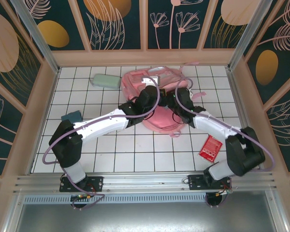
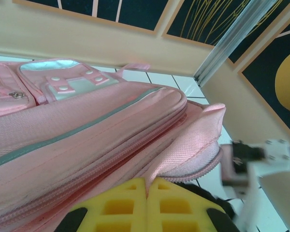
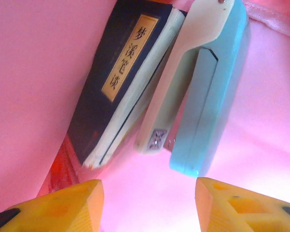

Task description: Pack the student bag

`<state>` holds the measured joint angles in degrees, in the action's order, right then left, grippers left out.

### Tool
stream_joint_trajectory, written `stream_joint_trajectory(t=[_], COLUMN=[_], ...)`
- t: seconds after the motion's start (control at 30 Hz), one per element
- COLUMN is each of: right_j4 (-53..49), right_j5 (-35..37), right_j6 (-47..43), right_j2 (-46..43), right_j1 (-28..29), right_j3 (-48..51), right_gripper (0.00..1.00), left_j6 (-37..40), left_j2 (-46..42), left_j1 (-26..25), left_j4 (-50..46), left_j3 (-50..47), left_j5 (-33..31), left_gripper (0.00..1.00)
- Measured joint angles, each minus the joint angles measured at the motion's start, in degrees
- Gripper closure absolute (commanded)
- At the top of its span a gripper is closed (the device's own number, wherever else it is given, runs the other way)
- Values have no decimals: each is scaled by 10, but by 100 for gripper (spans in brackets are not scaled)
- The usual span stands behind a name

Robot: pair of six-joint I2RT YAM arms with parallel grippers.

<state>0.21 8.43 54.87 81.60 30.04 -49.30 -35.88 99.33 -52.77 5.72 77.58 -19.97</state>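
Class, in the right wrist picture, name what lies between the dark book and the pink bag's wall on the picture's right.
A light blue stapler lies there, close beside the dark book, inside the pink bag. The right wrist view shows it.

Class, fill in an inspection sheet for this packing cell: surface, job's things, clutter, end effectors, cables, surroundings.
Surface: white tiled table.
Job's things: pink bag, far middle, open; book and stapler lie inside.
Clutter: mint pencil case, teal item, red booklet on the tiles.
End effectors: left end effector shut on the bag's flap; right end effector open inside the bag.
Cables: purple cables loop along both arms.
Surroundings: floral wall panels, wooden frame.
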Motion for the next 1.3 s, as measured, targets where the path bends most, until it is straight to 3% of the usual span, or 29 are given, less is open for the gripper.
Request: stream_joint_trajectory(t=[0.37,0.63,0.73,0.93,1.1,1.3], right_j4=[12,43,65,75,87,103], right_j5=[7,34,52,89,104,100], right_j6=[-84,-136,-156,-202,-246,-288], right_j2=[-181,-222,-191,-32,81,178], right_j1=[63,198,244,303,308,289], right_j3=[154,225,220,141,63,-5], right_gripper=[47,46,46,41,35,41], left_j6=[0,14,20,35,49,61], left_j2=[26,63,82,110,113,114], left_j1=[-1,-1,-1,0,0,5], left_j4=[-6,-46,-64,-101,-128,-142], left_j3=[13,92,129,193,222,235], left_j5=[16,17,22,31,33,32], left_gripper=[100,100,100,100,100,100])
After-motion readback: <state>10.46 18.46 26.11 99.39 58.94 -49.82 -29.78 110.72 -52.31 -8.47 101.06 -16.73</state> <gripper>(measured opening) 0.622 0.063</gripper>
